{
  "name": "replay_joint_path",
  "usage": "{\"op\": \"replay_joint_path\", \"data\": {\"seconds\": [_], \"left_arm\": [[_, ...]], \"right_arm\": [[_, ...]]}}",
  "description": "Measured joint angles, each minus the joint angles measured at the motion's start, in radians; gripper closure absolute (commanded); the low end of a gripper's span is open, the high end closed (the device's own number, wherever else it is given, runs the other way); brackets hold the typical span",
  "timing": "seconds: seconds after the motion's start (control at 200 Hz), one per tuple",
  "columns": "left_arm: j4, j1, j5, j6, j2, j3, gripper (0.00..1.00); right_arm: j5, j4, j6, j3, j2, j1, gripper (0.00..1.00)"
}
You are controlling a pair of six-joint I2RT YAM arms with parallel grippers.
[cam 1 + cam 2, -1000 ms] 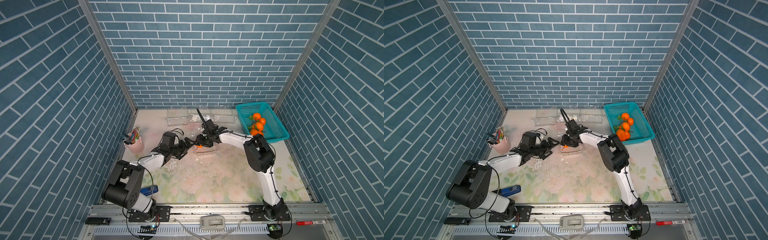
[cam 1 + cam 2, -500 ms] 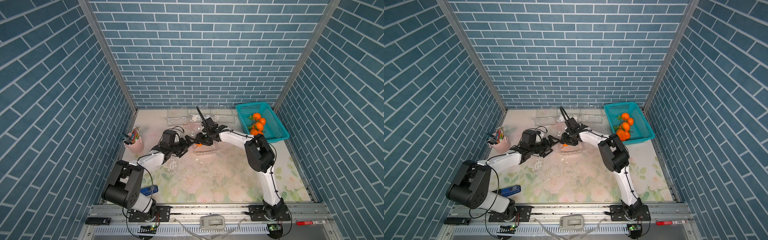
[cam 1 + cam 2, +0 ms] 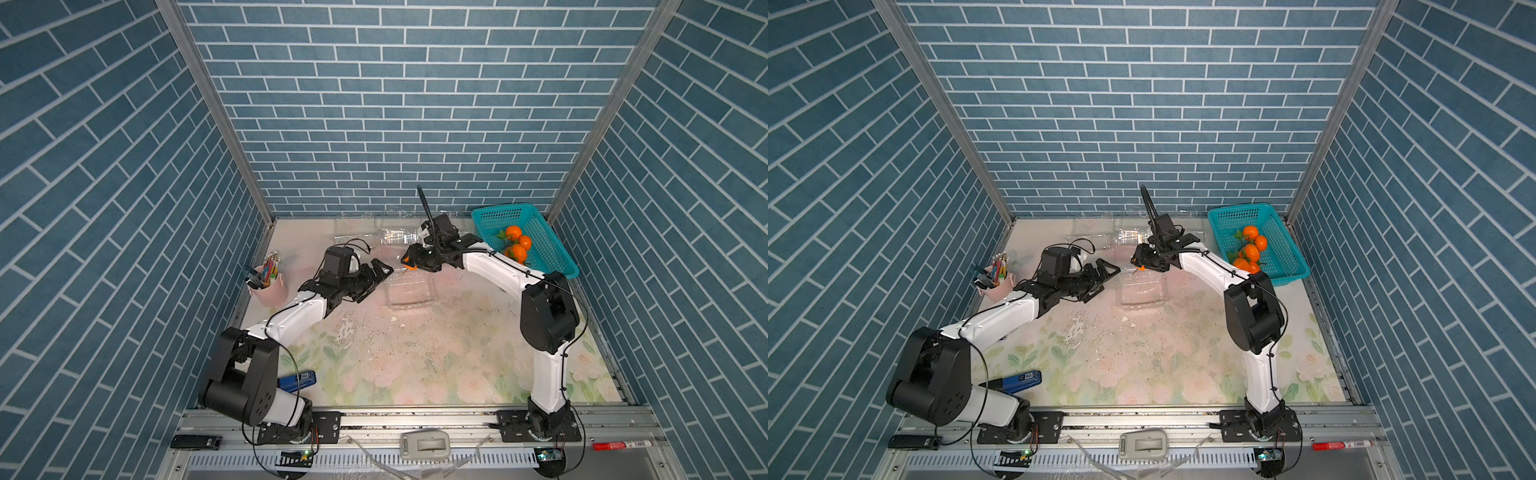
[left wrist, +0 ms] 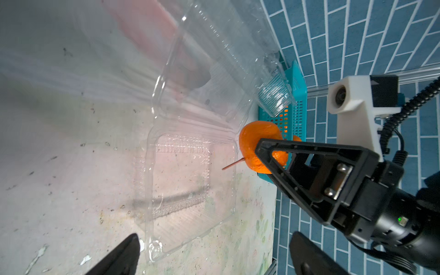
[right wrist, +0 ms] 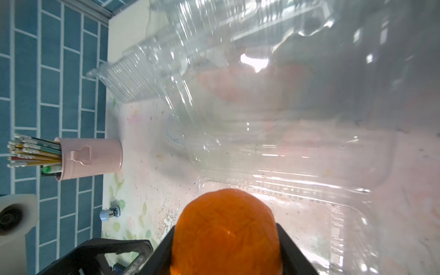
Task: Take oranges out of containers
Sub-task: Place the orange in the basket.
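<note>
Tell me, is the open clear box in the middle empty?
Empty. The open clamshell box shows only bare plastic inside; the right fingers hold an orange up at its edge.

Both top views were bright and evenly lit, the light seeming to fall from above – sharp throughout, with only soft, faint shadows on the pale floral desk (image 3: 415, 361). The blue brick walls (image 3: 1142, 104) splayed outward toward the edges, a wide-angle stretch. In the left wrist view the clear thin plastic clamshell container (image 4: 185, 181) carried white streaks of glare, and its open lid (image 4: 209, 78) faded into a hazy, washed-out blur. In the right wrist view a hard white hotspot burned on the plastic, and the small round bright-orange mandarin (image 5: 226, 233) – very close to the lens – looked soft, slightly out of focus.
</note>
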Motion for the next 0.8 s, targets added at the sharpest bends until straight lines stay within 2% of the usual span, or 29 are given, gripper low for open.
{"op": "replay_joint_path", "data": {"seconds": [0.2,0.41,0.615,0.8], "left_arm": [[-0.093,-0.083,-0.046,0.083,0.021,0.201,0.01],[-0.131,-0.191,-0.067,0.132,0.163,0.382,0.01],[-0.144,-0.278,-0.064,0.133,0.306,0.509,0.01],[-0.141,-0.327,-0.053,0.121,0.358,0.556,0.01]], "right_arm": [[0.006,-0.037,-0.045,-0.031,-0.123,-0.142,0.47],[0.011,-0.075,-0.097,-0.097,-0.237,-0.372,0.47],[0.008,-0.085,-0.114,-0.137,-0.237,-0.558,0.47],[-0.027,-0.077,-0.115,-0.130,-0.157,-0.638,0.47]]}}
